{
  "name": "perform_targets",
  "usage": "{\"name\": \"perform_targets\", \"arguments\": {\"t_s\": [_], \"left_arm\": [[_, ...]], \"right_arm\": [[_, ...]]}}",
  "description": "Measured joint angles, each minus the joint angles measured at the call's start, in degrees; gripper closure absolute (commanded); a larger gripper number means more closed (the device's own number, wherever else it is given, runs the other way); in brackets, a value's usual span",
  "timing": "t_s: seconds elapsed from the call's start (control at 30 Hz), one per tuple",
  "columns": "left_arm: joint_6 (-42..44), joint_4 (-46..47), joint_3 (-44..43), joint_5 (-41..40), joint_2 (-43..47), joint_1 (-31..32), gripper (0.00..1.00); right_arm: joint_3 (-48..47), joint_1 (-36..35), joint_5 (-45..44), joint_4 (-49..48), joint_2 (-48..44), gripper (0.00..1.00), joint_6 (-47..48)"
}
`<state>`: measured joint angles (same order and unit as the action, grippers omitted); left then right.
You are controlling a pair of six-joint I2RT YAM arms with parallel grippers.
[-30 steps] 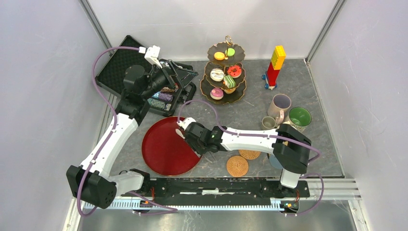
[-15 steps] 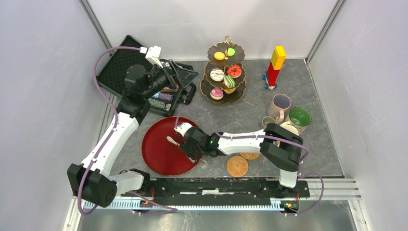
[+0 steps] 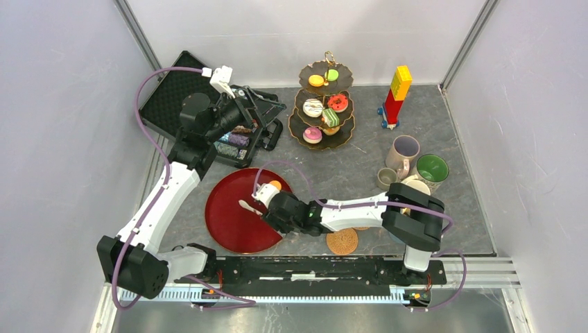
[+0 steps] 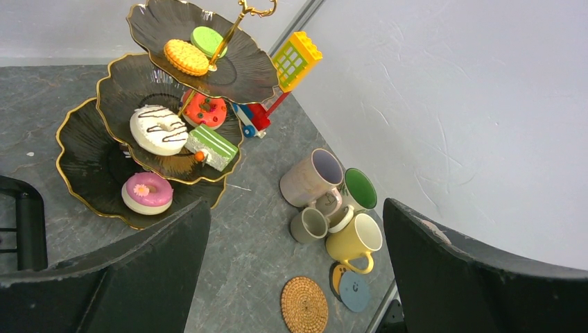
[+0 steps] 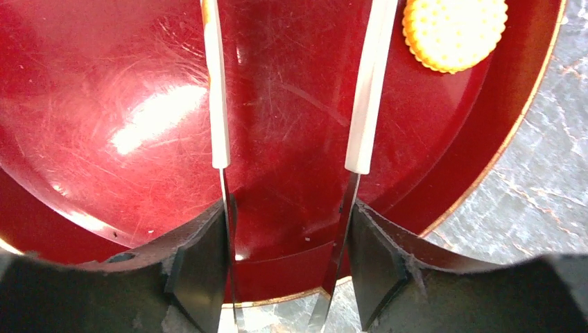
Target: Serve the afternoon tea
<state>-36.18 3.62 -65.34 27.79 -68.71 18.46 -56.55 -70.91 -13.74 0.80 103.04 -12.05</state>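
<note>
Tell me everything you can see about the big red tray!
The tray is round, shiny and dark red, with a thin gold edge and fine scratches. It lies flat on the grey table. One round orange cookie sits on it near the rim. The right gripper holds tongs with white tips over it.

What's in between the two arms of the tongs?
Only bare red tray, as the right wrist view shows. The orange cookie lies on the tray outside the tongs, beyond one arm.
</note>
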Motion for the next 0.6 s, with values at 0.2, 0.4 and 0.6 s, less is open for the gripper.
{"name": "perform_targets", "arguments": {"t_s": [0.2, 0.4, 0.6], "left_arm": [[0.00, -0.02, 0.00, 0.00, 0.00, 0.00, 0.00], [-0.02, 0.00, 0.00, 0.52, 0.02, 0.00, 0.00], [-0.74, 0.79, 0.04, 1.22, 0.02, 0.00, 0.00]], "right_arm": [[-4.02, -0.79, -2.01, 8.55, -1.01, 0.46, -1.51], [-4.07, -1.79, -1.84, 14.95, -5.42, 0.48, -7.50], [-4.13, -4.00, -2.45, 21.46, -8.35, 0.46, -14.99]]}}
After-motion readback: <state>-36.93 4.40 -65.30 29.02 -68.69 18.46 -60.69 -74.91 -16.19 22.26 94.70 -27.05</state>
